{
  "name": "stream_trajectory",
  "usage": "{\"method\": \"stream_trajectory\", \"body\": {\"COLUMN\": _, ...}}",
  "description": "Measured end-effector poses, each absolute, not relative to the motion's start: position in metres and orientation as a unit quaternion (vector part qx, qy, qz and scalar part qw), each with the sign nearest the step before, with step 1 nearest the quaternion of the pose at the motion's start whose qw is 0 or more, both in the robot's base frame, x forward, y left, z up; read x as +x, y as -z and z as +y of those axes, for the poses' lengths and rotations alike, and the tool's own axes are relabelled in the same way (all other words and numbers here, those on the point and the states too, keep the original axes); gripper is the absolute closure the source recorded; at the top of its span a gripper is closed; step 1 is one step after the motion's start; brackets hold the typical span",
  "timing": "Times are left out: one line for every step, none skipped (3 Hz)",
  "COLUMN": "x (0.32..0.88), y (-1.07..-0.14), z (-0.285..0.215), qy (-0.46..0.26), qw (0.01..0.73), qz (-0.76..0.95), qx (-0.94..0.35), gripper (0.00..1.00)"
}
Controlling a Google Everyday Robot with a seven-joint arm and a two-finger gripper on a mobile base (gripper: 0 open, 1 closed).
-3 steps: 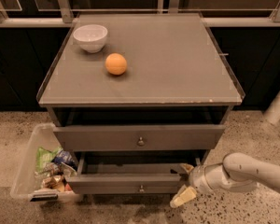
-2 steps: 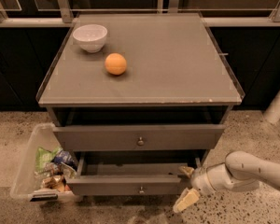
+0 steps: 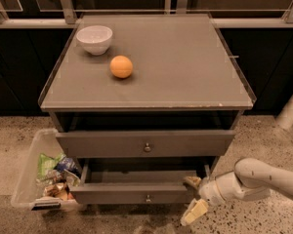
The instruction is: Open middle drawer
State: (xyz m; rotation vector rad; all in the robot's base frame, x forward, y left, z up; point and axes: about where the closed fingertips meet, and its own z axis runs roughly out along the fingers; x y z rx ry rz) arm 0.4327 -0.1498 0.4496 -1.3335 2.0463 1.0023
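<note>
The middle drawer (image 3: 136,194) is the lower of the two grey fronts in view, with a small round knob (image 3: 147,198), and it stands pulled out a good way. My gripper (image 3: 194,197) is at the right end of its front. One finger (image 3: 191,181) is over the top edge, inside the drawer. The pale yellow finger (image 3: 194,212) hangs in front and below. The fingers are spread apart, astride the front panel. The arm (image 3: 263,177) comes in from the right.
The taller, wider drawer front (image 3: 146,143) above sticks out slightly. A white bowl (image 3: 94,39) and an orange (image 3: 121,66) sit on the cabinet top (image 3: 185,72). A clear bin (image 3: 27,179) of packets stands on the floor at left. A white pole (image 3: 290,108) stands at right.
The gripper has shifted slightly toward the camera at the drawer's right end, and the middle drawer's front has come out a little further.
</note>
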Motion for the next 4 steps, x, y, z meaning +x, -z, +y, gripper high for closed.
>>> {"method": "stream_trajectory", "body": {"x": 0.425, "y": -0.44, "z": -0.146, "qy": -0.388, "qw": 0.229, "qz": 0.747, "qx": -0.489, "gripper": 0.0}}
{"method": "stream_trajectory", "body": {"x": 0.415, "y": -0.438, "z": -0.141, "qy": -0.404, "qw": 0.214, "qz": 0.743, "qx": -0.489, "gripper": 0.0}}
{"method": "stream_trajectory", "body": {"x": 0.415, "y": -0.443, "z": -0.141, "qy": -0.404, "qw": 0.214, "qz": 0.743, "qx": -0.489, "gripper": 0.0}}
{"method": "stream_trajectory", "body": {"x": 0.397, "y": -0.447, "z": -0.139, "qy": -0.421, "qw": 0.196, "qz": 0.743, "qx": -0.482, "gripper": 0.0}}
